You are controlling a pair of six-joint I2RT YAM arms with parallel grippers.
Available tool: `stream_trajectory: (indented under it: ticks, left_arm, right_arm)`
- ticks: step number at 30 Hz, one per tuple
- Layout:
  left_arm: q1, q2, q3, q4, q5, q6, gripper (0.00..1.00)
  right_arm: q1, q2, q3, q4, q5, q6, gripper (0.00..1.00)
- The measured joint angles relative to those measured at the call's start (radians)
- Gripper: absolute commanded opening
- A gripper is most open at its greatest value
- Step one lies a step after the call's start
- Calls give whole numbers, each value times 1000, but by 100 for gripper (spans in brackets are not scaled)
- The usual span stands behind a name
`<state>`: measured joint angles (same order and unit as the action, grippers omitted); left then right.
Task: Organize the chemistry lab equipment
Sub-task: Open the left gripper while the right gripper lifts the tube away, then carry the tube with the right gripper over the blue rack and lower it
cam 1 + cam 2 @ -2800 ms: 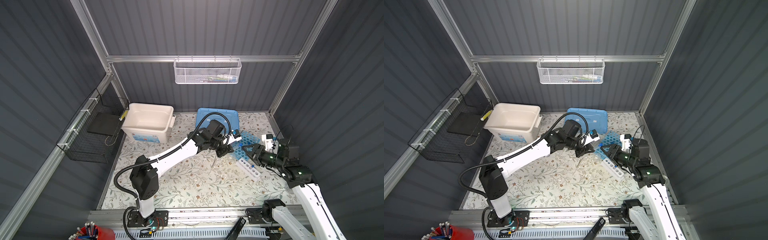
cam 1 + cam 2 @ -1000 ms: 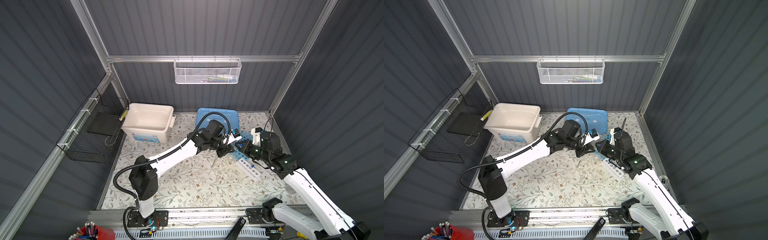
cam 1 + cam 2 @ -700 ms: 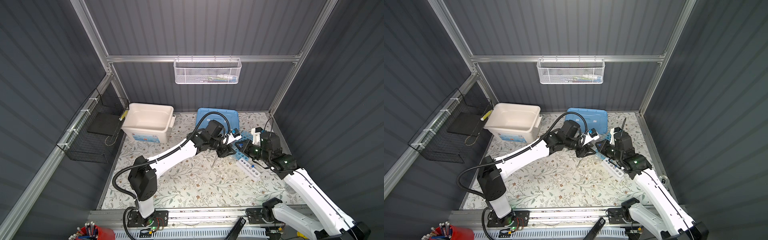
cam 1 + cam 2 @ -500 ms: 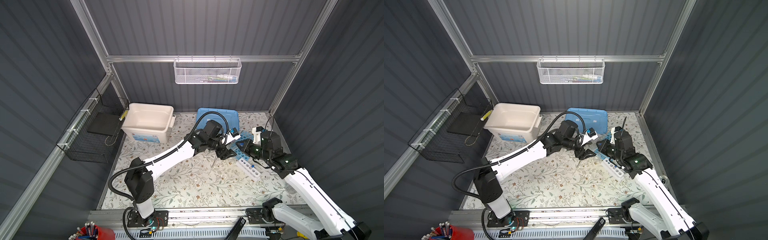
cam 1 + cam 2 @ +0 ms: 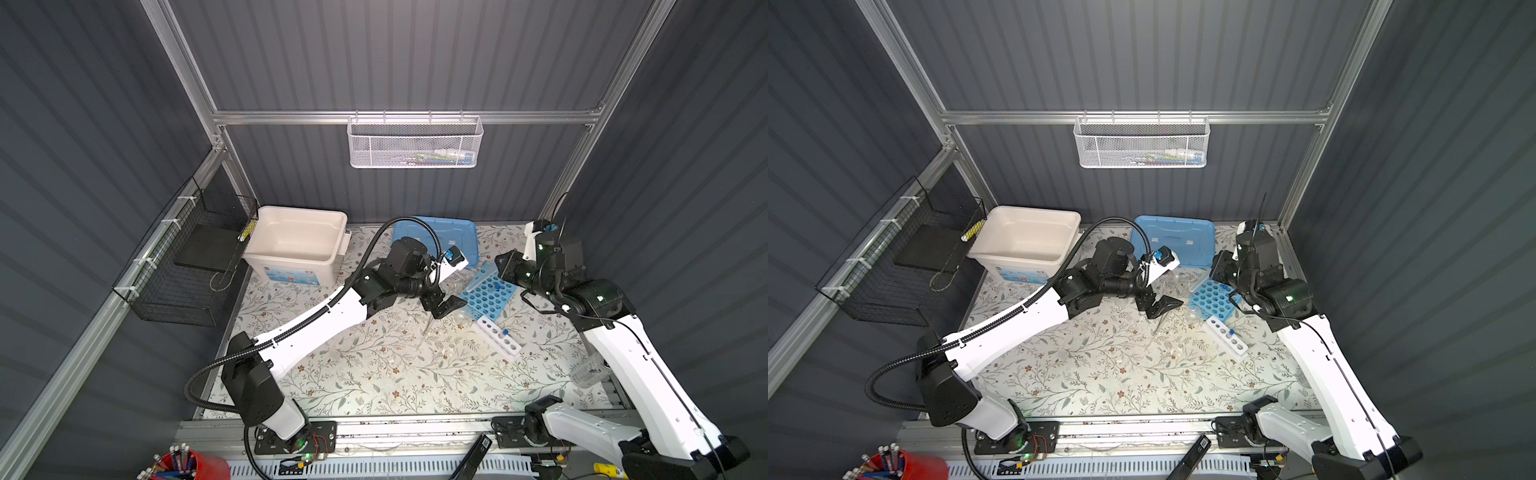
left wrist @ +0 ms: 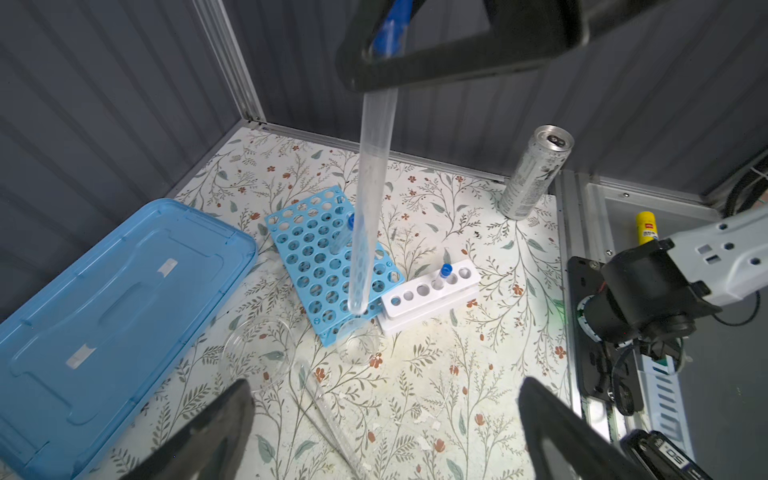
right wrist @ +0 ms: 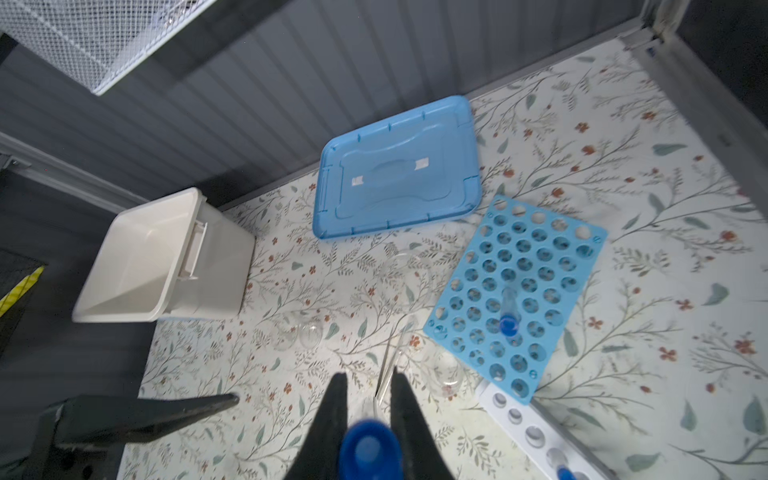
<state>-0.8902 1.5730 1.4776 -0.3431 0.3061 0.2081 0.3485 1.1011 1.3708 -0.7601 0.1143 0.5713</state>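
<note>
My right gripper (image 7: 365, 399) is clamped around a blue-capped tube (image 6: 372, 187), which hangs tilted over the blue many-holed rack (image 6: 307, 232), tip near the rack's edge by the white one-row rack (image 6: 428, 291). My left gripper (image 5: 446, 307) sits just beside the blue rack, jaws spread wide, holding nothing.

- Your left arm (image 5: 316, 328) and right arm (image 5: 648, 374) both wear white shells between black joint housings (rounded, slightly glossy).
- A ribbed black cable (image 5: 188, 388) loops off the left arm near the front rail (image 5: 395, 428).
- Small dark screw holes dot the right arm's shell nearest that rail.
- A green light (image 5: 306, 456) glows at the left base on the rail.
- The left gripper (image 5: 449, 306) has black, tapered fingers.
</note>
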Motion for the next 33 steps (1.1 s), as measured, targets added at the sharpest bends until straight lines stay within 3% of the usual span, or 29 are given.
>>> stream_trajectory:
  ticks: [11, 20, 33]
  left_arm:
    - [4, 2, -16, -29, -142, -41, 100]
    - [8, 27, -14, -37, -219, -82, 100]
    - [15, 41, -15, -36, -263, -106, 100]
  right_arm:
    - [-232, 158, 94, -38, 49, -129, 12]
    - [-244, 265, 55, 53, 130, -196, 12]
    - [-245, 259, -185, 347, 193, -285, 13]
